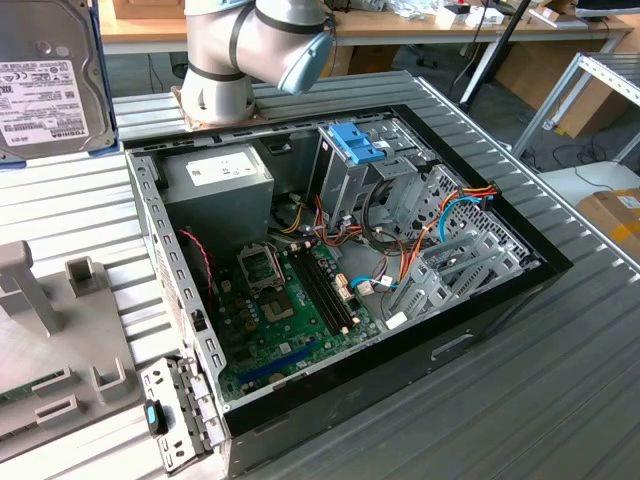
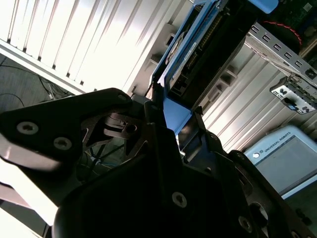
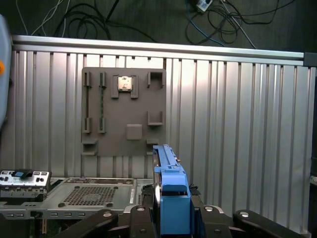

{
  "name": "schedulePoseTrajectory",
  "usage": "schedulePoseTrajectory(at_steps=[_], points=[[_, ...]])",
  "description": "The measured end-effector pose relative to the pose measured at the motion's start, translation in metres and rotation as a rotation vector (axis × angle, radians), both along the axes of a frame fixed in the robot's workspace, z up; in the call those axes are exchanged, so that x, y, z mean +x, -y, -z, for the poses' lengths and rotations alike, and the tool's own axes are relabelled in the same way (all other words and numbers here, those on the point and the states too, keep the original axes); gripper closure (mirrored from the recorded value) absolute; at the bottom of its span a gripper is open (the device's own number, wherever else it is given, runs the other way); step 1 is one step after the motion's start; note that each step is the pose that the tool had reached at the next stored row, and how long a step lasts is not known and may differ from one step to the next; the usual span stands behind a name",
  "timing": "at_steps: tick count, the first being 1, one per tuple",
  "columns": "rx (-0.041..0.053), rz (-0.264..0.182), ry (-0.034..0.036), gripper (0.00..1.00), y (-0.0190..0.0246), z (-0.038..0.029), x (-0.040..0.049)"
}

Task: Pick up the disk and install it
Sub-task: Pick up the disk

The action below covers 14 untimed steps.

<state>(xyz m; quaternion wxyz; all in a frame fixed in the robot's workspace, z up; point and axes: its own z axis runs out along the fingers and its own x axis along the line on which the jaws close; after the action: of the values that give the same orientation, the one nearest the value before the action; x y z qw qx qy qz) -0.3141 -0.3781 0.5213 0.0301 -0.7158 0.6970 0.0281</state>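
Note:
The disk (image 1: pixel 45 80), a grey drive in a blue carrier frame, hangs in the air at the exterior view's upper left, label facing the camera. My gripper (image 3: pixel 172 218) is shut on it, black fingers (image 2: pixel 158 134) clamping the carrier's upper end. In the first wrist view the disk (image 3: pixel 171 193) stands edge-on above the jaws. In the second wrist view the disk (image 2: pixel 198 59) juts up from the grip. The open computer case (image 1: pixel 480 330) lies apart from it, toward the exterior view's middle.
Inside the case stands a metal drive cage topped by a blue clip (image 1: pixel 355 140), with cables (image 1: pixel 450 215) and a motherboard (image 1: pixel 290 300) around it. A grey fixture plate (image 3: pixel 124 114) lies on the ribbed table. A removed bracket (image 1: pixel 175 415) sits by the case corner.

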Motion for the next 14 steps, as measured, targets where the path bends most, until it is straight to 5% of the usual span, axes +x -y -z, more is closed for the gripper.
schedulePoseTrajectory(at_steps=[6, 14], points=[[0.0, 0.0, 0.0, 0.63, -0.0003, 0.0, 0.0178], [0.0001, 0.0, 0.0, 0.63, -0.0003, 0.0, 0.027]])
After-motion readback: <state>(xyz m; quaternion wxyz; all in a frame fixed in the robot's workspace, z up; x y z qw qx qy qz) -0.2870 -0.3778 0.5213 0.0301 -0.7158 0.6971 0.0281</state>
